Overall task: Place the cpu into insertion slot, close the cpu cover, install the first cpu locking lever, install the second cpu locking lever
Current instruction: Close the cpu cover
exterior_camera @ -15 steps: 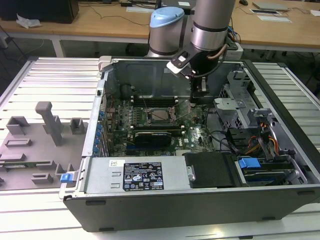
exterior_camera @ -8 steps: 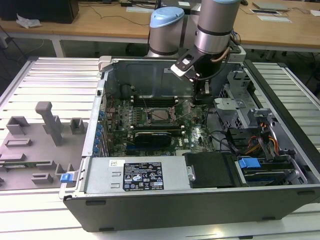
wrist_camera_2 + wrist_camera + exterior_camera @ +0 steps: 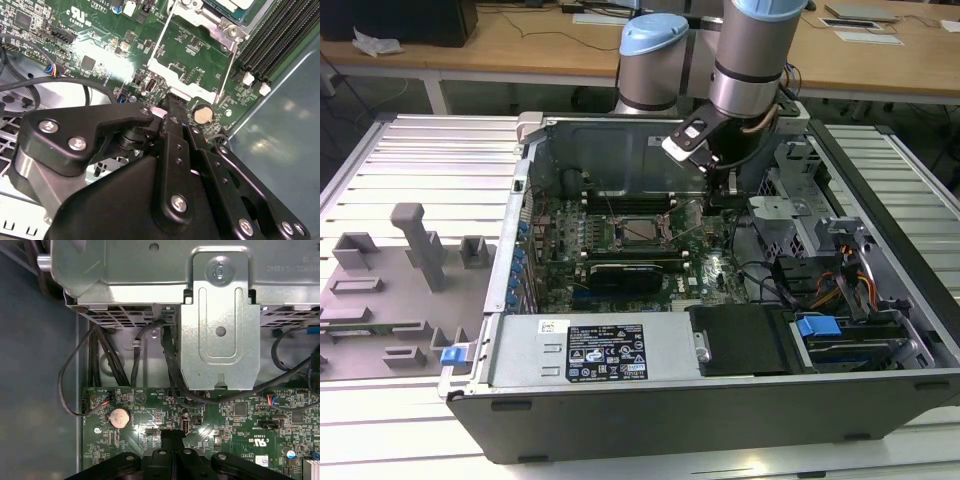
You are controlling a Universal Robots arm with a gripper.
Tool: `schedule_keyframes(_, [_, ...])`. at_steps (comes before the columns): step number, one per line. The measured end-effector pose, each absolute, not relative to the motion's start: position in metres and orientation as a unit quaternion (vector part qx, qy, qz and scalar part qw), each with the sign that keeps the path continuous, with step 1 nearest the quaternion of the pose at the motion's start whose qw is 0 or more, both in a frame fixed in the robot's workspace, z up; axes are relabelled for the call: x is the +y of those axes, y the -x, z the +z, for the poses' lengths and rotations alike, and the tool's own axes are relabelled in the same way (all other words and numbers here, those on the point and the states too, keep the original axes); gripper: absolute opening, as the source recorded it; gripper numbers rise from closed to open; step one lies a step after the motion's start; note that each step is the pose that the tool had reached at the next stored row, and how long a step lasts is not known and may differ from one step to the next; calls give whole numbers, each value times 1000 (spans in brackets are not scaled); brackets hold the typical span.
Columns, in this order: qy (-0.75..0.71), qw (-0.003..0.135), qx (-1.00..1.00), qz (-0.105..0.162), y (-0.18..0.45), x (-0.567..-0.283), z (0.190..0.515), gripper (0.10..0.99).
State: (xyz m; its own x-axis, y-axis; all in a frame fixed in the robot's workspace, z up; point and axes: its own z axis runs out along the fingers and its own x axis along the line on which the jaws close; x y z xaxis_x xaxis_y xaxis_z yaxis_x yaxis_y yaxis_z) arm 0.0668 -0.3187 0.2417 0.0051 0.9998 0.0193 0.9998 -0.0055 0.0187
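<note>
Slatted metal surface [image 3: 410, 150] carries an open computer case [image 3: 720, 410]; the pincer [image 3: 172, 434] hangs over its green motherboard [image 3: 235, 415], fingers pressed together and gripping nothing. The cpu [image 3: 642, 231] lies framed by the cpu cover [image 3: 222, 27], near the pincer, toward the exterior view's left.

bright even light, white glare on the motherboard [image 3: 140, 55]

My arm [image 3: 752, 60] angled steeply down, wrist bent, my gripper [image 3: 172, 434] tip lowest, black fingers [image 3: 176, 131] pressed flat together
</note>
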Motion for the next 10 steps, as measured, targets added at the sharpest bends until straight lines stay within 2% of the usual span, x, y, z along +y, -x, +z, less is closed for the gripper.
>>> schedule_keyframes(2, [709,5,-705,-9,-67,-319,241,106])
schedule_keyframes(5, [709,40,-704,27,-69,-319,241,106])
schedule_keyframes(7, [708,55,-703,41,-69,-319,241,106])
schedule_keyframes(8, [708,60,-703,46,-70,-319,241,106])
schedule_keyframes(10, [707,60,-703,47,-70,-319,241,106])
